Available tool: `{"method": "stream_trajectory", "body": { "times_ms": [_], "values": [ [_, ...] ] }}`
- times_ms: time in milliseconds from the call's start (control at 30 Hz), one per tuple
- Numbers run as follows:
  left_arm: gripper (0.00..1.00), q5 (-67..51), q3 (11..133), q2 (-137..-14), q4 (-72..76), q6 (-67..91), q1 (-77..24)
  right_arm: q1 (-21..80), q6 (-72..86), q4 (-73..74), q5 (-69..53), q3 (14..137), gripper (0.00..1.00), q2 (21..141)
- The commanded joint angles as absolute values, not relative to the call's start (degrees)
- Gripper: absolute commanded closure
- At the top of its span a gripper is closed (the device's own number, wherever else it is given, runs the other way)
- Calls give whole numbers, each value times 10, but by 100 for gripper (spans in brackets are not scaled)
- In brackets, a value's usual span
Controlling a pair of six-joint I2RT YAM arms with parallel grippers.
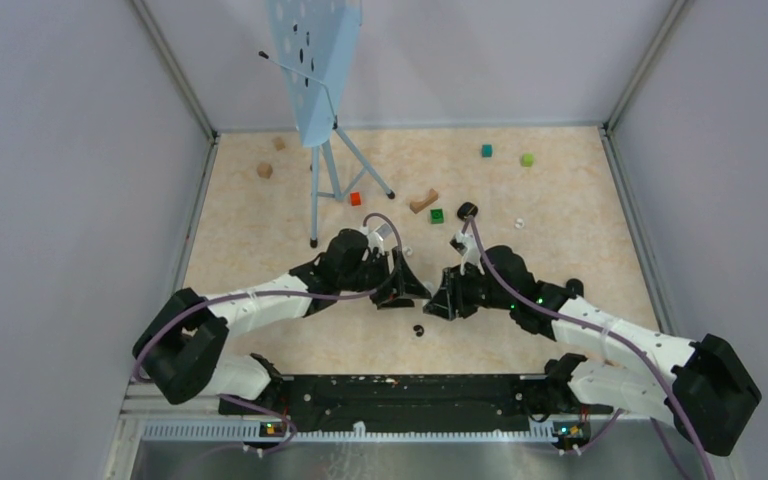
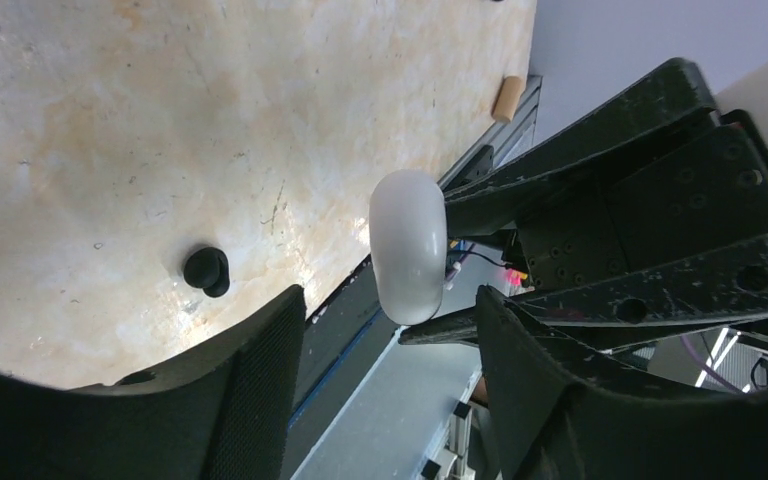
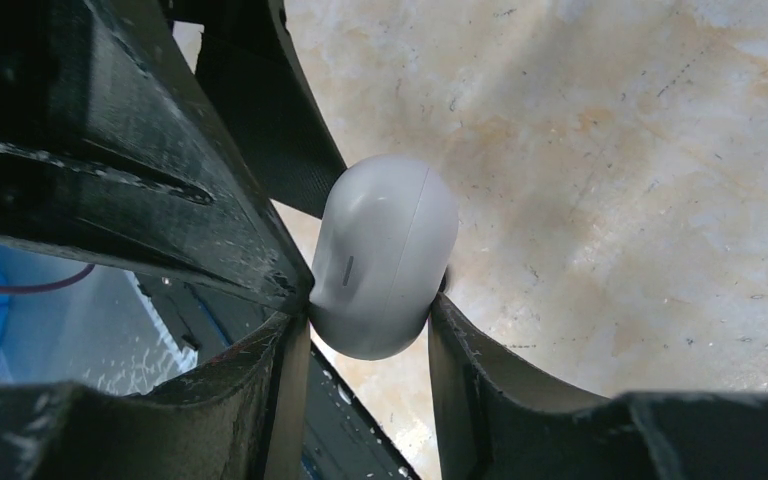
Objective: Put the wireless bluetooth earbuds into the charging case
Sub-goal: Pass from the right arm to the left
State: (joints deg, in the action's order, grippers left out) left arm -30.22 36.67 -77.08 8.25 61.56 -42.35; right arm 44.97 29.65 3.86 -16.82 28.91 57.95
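While the right gripper (image 3: pixel 370 325) clamps the closed white charging case (image 3: pixel 385 250), the left gripper (image 2: pixel 390 335) faces it with jaws apart, touching nothing; a black earbud (image 2: pixel 206 270) lies on the table (image 1: pixel 260 220) below. The left should grip the case's top squarely and open it gently

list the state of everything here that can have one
charging case, held in the air, lid looks shut
right gripper, shut on the charging case
left gripper, open, empty
black earbud, lying loose on the table, not in the case
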Motion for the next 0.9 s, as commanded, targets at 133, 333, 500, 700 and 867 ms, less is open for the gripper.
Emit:
{"method": "stream_trajectory", "body": {
  "times_ms": [133, 333, 500, 700, 867],
  "values": [
    [43, -310, 384, -798, 160, 639, -435, 460, 284, 9, -177, 313, 66, 571],
    [63, -331, 373, -801, 205, 645, -436, 460, 293, 11, -171, 306, 65, 560],
    [84, -357, 378, -812, 225, 642, -434, 460, 312, 16, -177, 309, 35, 560],
    [86, -405, 392, -802, 217, 588, -418, 451, 365, 27, -155, 306, 15, 490],
    [88, -510, 426, -808, 194, 541, -414, 406, 449, -68, -217, 252, 15, 435]
  ]
}}
